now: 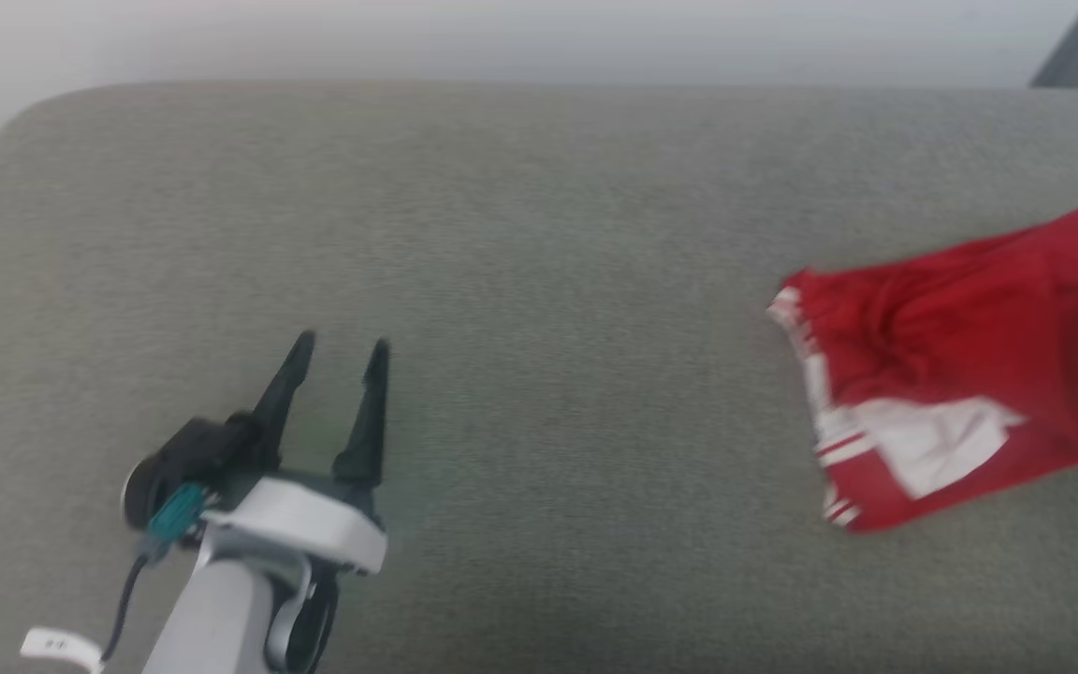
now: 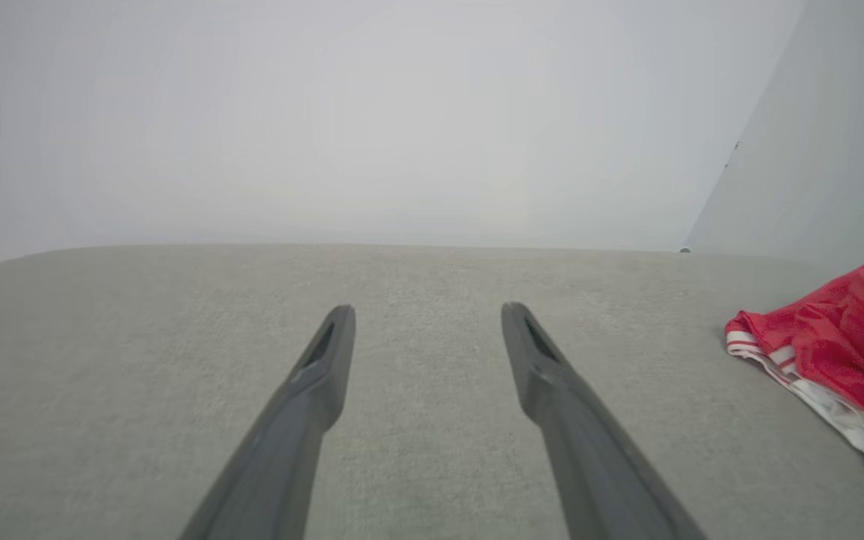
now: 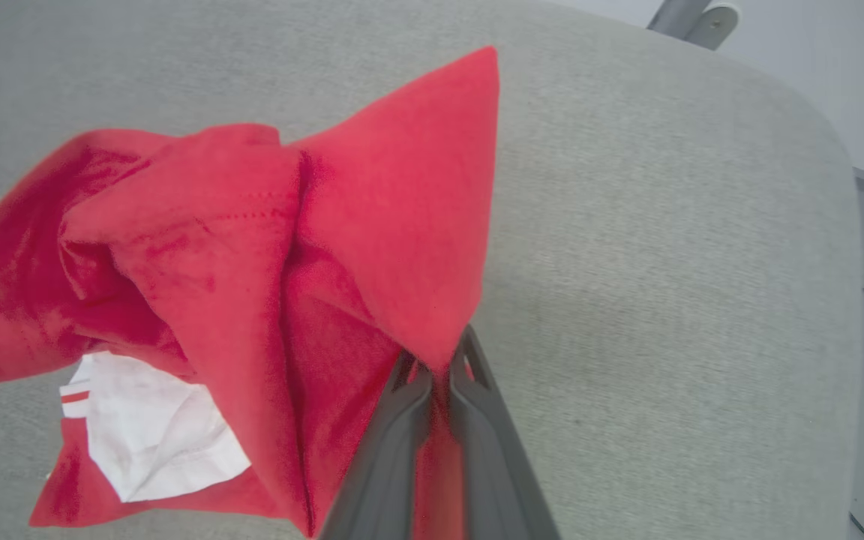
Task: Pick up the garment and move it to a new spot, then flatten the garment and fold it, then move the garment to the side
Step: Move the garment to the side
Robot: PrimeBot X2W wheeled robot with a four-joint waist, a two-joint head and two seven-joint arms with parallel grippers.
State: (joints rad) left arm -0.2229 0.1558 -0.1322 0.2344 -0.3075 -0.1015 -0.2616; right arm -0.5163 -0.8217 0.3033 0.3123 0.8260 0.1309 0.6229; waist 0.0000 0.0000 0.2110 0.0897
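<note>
Two grippers split the work: our right gripper [image 3: 436, 367] is pinched tight on a fold of the bright red soft garment [image 3: 252, 285] with white short sleeves and striped trim, while our left gripper [image 1: 342, 348] hovers at about seven o'clock in the head view, fingers spread wide and empty. The garment lies bunched on the grey woven padded surface [image 1: 539, 234] at three o'clock, well apart from the left gripper. We judge the first step, picking up and moving, is in hand. Next we must lift the cloth clear and carry it toward the bare middle, since so narrow a pinch could slip.
</note>
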